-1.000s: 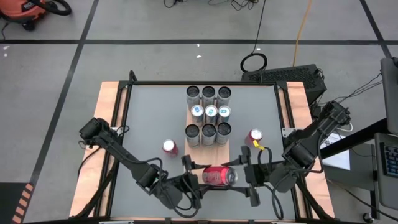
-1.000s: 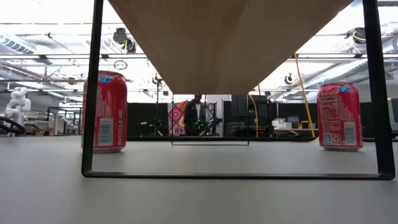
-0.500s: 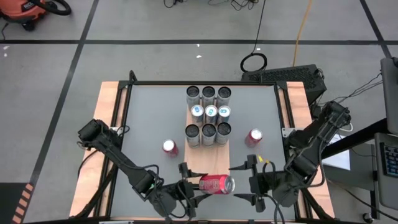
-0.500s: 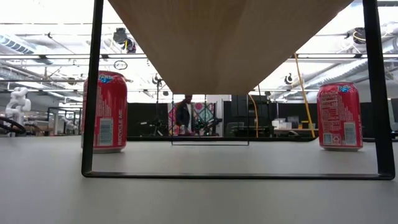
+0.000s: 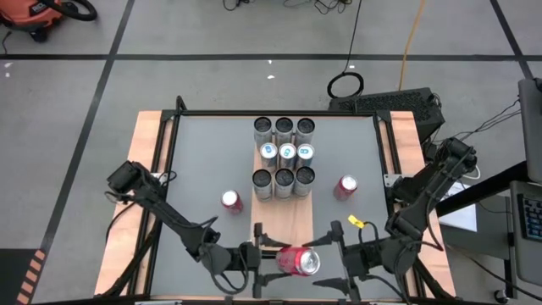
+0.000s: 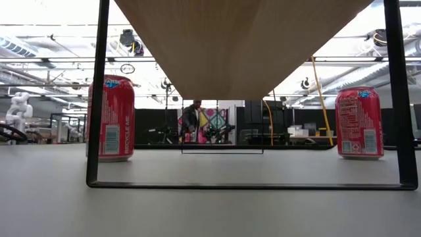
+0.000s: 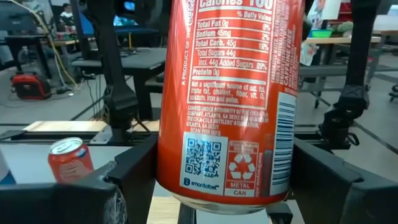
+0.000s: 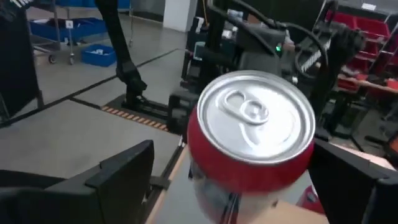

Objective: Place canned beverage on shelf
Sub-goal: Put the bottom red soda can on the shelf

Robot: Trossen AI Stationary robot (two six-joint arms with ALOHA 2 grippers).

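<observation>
High view shows the left gripper (image 5: 258, 258) clamped on a red aluminium drink can (image 5: 297, 261) lying sideways above the near end of the light-brown wood-grain shelf (image 5: 290, 222) — likely for re-orienting — while the right gripper (image 5: 339, 258), jaws wide and empty, stands just beside its lid.

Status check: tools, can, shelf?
Left tool shut on red can, held sideways above the near table edge. Right tool open, just off the can's top. Shelf near end bare; nine cans farther along.
</observation>
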